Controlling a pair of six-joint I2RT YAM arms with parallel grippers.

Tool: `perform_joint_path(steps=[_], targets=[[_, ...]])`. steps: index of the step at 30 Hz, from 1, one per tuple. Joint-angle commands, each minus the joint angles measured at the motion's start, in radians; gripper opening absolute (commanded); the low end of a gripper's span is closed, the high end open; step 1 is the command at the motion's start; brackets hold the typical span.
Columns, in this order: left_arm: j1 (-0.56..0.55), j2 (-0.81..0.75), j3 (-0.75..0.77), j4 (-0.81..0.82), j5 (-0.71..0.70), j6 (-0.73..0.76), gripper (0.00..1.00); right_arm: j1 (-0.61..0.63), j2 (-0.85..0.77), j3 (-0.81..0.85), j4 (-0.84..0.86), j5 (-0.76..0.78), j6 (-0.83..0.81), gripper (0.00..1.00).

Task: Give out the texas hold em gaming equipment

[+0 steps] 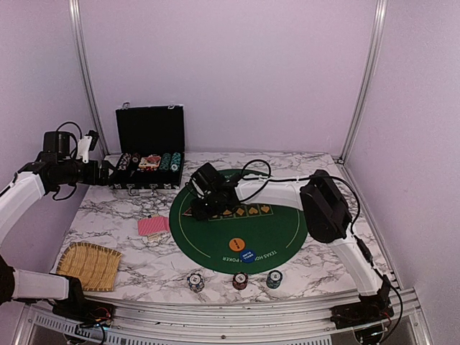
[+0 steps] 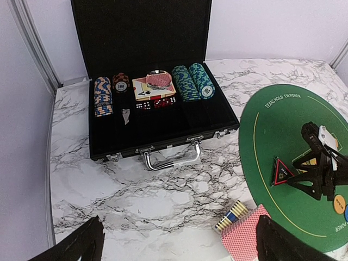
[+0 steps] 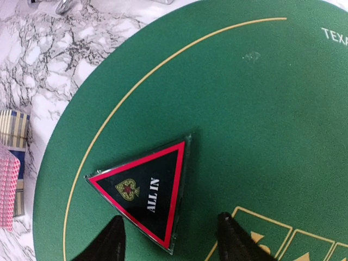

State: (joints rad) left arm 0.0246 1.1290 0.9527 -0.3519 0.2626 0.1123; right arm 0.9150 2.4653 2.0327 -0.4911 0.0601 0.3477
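The dark triangular "ALL IN" marker (image 3: 144,190) lies flat on the green felt mat (image 3: 261,98), near its left edge. My right gripper (image 3: 171,242) hovers just over it, open, one finger on each side of the marker's near corner. An orange round button (image 1: 236,244) and a blue one (image 1: 248,255) rest on the mat's near side. Three small chip stacks (image 1: 240,279) stand along the front edge. Red-backed cards (image 1: 153,226) lie left of the mat. My left gripper (image 2: 179,250) hangs wide open and empty above bare marble, facing the case.
The open black chip case (image 2: 163,147) at the back left holds rows of chips (image 2: 193,81), dice and a card deck. A woven straw mat (image 1: 90,264) lies at the front left. Metal frame posts stand at the back corners.
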Motion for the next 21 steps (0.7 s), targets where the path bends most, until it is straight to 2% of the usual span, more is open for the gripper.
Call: perform_joint_path(steps=[1,4,10,14,21], targets=[[0.003,-0.023,0.033,-0.038,0.023,0.008,0.99,-0.005,-0.103,-0.059,-0.019,0.027,-0.027,0.64],[0.003,-0.024,0.035,-0.041,0.029,0.004,0.99,-0.004,-0.218,-0.198,0.003,0.035,-0.008,0.76],[0.003,-0.034,0.031,-0.052,0.039,0.010,0.99,0.024,-0.431,-0.501,0.017,0.055,0.040,0.85],[0.003,-0.034,0.030,-0.056,0.041,0.015,0.99,0.056,-0.512,-0.628,-0.004,0.045,0.075,0.93],[0.003,-0.032,0.034,-0.059,0.051,0.017,0.99,0.106,-0.547,-0.723,-0.004,0.044,0.111,0.93]])
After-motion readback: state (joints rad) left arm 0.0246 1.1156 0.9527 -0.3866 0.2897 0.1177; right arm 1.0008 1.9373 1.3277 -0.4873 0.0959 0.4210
